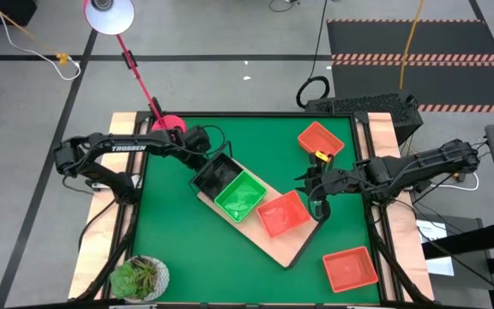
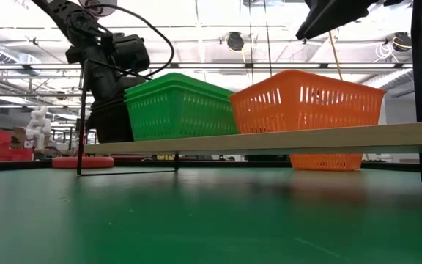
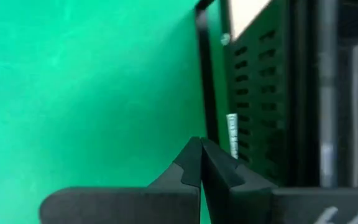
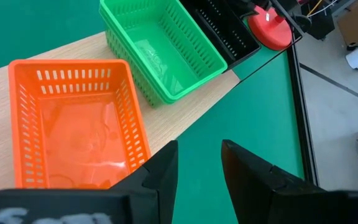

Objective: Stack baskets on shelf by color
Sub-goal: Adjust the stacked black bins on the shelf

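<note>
The light-wood shelf (image 1: 292, 247) lies slantwise on the green mat. On it stand a black basket stack (image 1: 215, 176), a green stack (image 1: 241, 196) and a red-orange basket (image 1: 283, 214). Two more red-orange baskets rest on the mat, one far right (image 1: 320, 140) and one near right (image 1: 350, 268). My left gripper (image 3: 201, 155) is shut beside the black basket's outer wall (image 3: 260, 93), at the shelf's far-left end (image 1: 208, 160). My right gripper (image 4: 199, 163) is open and empty over the mat, just right of the red-orange basket on the shelf (image 4: 73, 124), as the high view (image 1: 319, 204) also shows. My left gripper's shut fingertips (image 3: 194, 152) stand close by the black basket's mesh wall and the shelf's black wire end frame (image 3: 202, 74). I cannot tell whether they touch either one.
The red lamp base (image 1: 168, 125) stands at the mat's far edge behind my left gripper, its stem slanting up to the lamp head (image 1: 110, 13). A potted plant (image 1: 140, 277) sits at the near left corner. Bare mat (image 1: 178, 249) lies near the front left.
</note>
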{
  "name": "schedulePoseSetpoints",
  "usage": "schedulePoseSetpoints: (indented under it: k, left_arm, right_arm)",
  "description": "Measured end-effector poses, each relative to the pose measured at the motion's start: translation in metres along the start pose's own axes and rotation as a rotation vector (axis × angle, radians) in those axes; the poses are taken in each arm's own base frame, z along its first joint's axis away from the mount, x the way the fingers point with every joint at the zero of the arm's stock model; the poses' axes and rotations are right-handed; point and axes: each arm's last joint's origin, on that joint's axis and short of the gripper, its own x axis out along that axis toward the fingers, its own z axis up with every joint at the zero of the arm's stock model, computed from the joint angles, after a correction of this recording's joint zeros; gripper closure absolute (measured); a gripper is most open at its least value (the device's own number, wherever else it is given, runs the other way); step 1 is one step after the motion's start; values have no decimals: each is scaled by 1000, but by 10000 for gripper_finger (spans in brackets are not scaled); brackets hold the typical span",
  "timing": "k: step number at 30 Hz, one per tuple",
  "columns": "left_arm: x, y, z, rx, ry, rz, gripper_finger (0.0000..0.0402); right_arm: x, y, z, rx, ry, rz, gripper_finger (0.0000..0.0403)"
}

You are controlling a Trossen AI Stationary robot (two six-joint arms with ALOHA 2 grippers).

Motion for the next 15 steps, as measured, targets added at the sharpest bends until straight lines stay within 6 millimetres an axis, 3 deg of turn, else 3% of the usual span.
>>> schedulePoseSetpoints:
  k: [15]
  left_arm:
    - [-10,10,1,-27,-33,84,400]
  right_arm:
    - [0,0,-1,-3,7,2,287]
